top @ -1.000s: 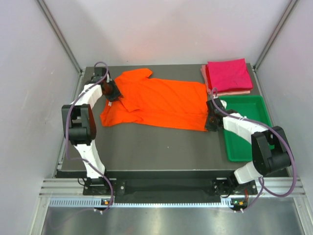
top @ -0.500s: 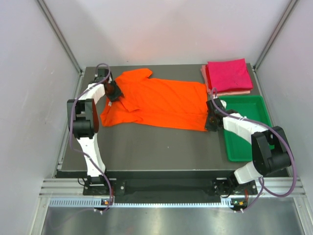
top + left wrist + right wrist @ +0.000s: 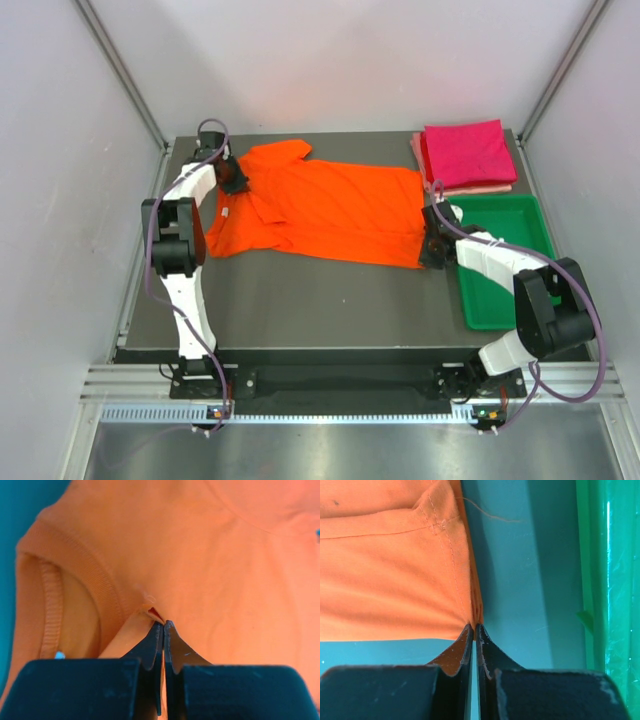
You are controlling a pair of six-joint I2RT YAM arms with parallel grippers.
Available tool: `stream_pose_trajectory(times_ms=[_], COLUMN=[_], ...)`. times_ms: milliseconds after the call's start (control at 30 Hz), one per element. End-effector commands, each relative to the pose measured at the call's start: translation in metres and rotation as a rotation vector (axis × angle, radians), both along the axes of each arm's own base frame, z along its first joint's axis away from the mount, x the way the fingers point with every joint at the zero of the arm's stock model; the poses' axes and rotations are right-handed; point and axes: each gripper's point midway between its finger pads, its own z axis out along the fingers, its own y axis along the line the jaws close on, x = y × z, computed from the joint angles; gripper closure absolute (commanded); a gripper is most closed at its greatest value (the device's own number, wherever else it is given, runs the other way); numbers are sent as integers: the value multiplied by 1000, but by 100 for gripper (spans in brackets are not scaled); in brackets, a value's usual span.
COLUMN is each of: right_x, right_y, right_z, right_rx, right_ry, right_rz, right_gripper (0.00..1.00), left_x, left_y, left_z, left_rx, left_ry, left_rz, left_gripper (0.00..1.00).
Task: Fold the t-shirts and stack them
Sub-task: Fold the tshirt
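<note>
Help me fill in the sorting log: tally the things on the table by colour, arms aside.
orange t-shirt: 1
magenta t-shirt: 1
pale pink t-shirt: 1
green tray: 1
Total: 4

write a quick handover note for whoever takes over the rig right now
Left gripper: shut on the orange t-shirt near its collar.
Right gripper: shut on the same shirt's hem corner, beside the green tray.
Done: magenta t-shirt folded, stacked on the folded pale pink t-shirt, far right corner.
Left: fold the orange one, now spread on the table, and add it to the stack.
</note>
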Motion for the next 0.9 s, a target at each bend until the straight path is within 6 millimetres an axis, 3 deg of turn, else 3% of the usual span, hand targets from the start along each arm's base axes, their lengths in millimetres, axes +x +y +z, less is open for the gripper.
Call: stream_pose_trajectory(times_ms=[0,200,233,267,467,867], right_x=[2,3,3,3,3,3], right_y=[0,1,1,1,1,-1], right_z=[2,-1,-1,-2,-2,6], right_rx=[-11,-11,-11,-12,-11,-22], right_ry=[-18,-10,-8,-7,-7,-16], right_rz=[8,7,9,9,11,9], right_gripper=[100,100,100,100,100,100], left_x=[26,32,30,29,29,45], left_y=[-15,-31,-51,-58,-87,-103], left_z=[37,48,52,52,55,50], left_rx=[-4,-10,-6,0,44,23], left_ry=[-153,-222,-238,-244,-292,-340], left_rz=[-103,-234,-307,-337,-487,-607], left_gripper=[100,100,100,100,100,100])
